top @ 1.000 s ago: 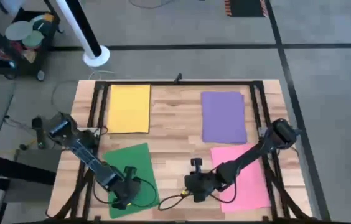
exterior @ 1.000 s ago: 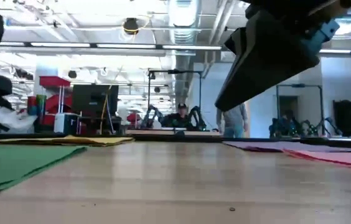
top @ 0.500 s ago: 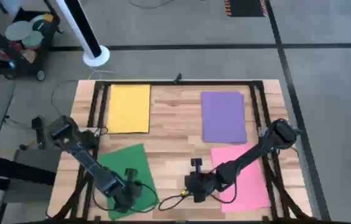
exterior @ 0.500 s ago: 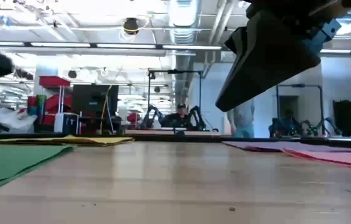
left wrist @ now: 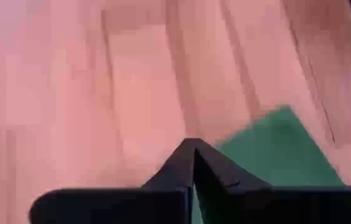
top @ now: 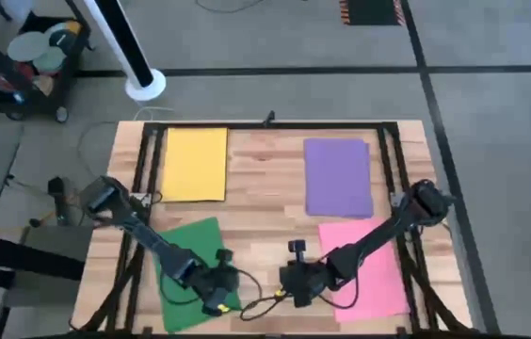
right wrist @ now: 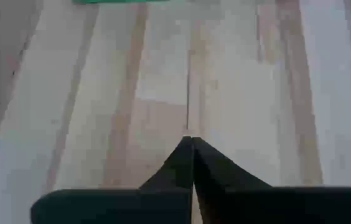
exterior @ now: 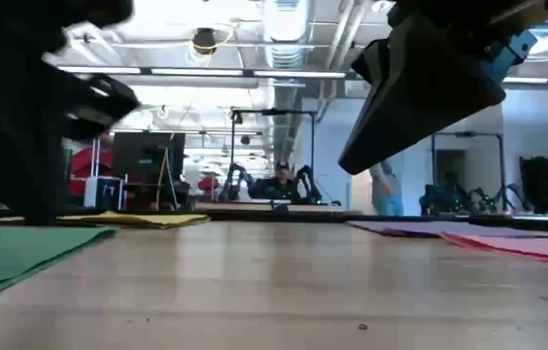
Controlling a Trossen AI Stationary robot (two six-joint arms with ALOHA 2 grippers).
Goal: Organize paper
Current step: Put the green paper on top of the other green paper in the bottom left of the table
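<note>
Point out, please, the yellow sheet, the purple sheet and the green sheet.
yellow sheet (top: 195, 164): high view, its middle.
purple sheet (top: 338, 177): high view, its middle.
green sheet (top: 187, 243): high view, bare part beside the left arm.

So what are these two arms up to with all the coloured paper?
Four coloured sheets lie apart on the wooden table: yellow, purple, green and pink. The left arm's tool, fingers shut, is low over the green sheet's near corner. The right arm's tool, also shut, hangs above bare wood beside the pink sheet, holding nothing. No sheet is lifted or stacked yet, so the organizing looks barely begun.
</note>
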